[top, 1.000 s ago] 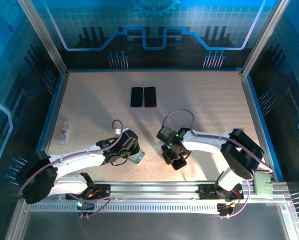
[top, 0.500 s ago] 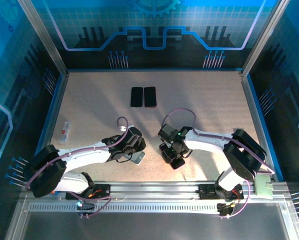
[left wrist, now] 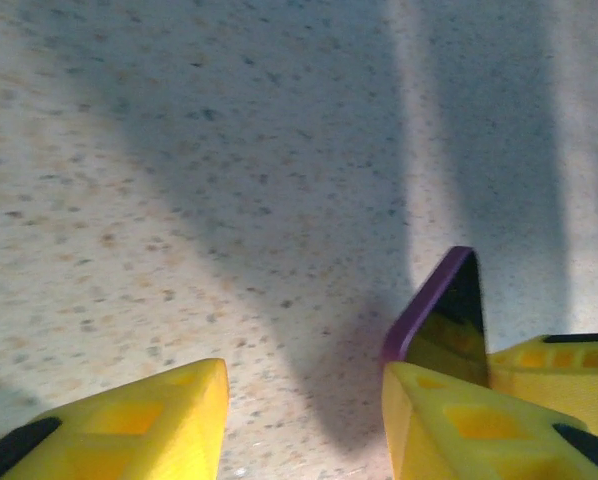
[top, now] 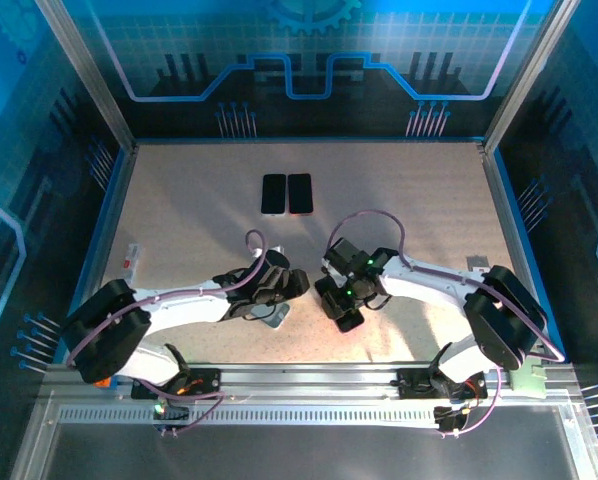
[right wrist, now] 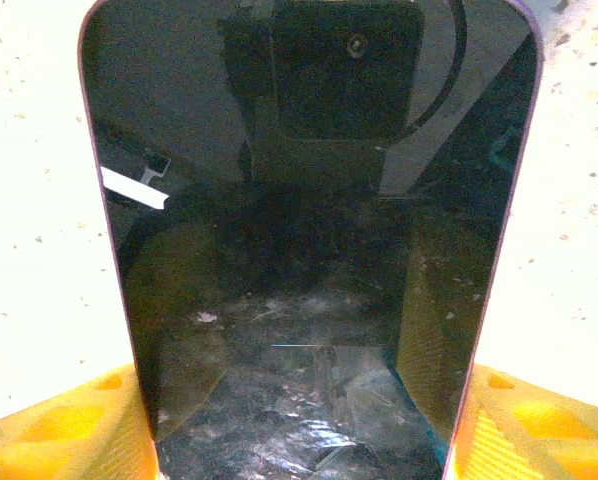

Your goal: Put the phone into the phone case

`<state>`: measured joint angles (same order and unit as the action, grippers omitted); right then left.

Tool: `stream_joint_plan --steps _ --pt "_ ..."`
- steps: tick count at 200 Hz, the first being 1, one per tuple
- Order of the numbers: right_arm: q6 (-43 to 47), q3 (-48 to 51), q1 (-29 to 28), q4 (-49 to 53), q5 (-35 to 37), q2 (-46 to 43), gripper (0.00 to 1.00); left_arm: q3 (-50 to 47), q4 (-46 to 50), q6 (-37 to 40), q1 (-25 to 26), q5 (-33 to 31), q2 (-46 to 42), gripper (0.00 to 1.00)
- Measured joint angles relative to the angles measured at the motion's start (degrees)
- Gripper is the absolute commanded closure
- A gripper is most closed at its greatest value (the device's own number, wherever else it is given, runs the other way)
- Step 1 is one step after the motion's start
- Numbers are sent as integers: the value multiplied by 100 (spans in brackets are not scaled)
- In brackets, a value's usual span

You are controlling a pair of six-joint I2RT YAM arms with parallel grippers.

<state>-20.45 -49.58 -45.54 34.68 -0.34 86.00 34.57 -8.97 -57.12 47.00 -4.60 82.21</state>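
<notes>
While both arms crowd together near the front of the speckled table (top: 419, 200), the right gripper (right wrist: 299, 440) pinches the black-screened, purple-edged phone (right wrist: 309, 220) by its long sides. The left gripper (left wrist: 304, 400) is spread, with nothing between its yellow fingers (left wrist: 129, 420); the phone's corner is just beside one finger. The pale grey phone case (top: 275, 317) lies under the left wrist.

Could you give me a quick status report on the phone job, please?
Left gripper open, empty, beside grey case. Right gripper shut on phone. Nothing in the way.
</notes>
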Motion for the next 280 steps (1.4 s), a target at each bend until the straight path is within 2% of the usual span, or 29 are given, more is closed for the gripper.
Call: stream_joint_plan --steps 36,70,173,213,242,263,271,280 --pt "-2 2 24 -7 -103 0 55 2 -658 4 0 385 334 52" --pt "-4 2 68 -7 -186 0 55 72 -833 4 0 647 575 54" --pt "-11 -164 175 -68 -452 -9 55 74 -1303 2 0 925 807 62" --pt "-52 -164 175 -57 -485 -20 55 74 -1471 -72 0 953 903 78" --pt "-94 -164 238 -9 -507 -37 55 74 -1733 -138 0 1038 905 100" --pt "-92 -164 286 31 -531 -103 54 74 -1849 -142 0 1056 907 100" --pt "-92 -164 291 42 -527 -125 51 74 -1895 -146 0 1058 914 100" --pt "-92 -162 308 46 -529 -144 35 59 -1950 -146 0 1056 914 100"
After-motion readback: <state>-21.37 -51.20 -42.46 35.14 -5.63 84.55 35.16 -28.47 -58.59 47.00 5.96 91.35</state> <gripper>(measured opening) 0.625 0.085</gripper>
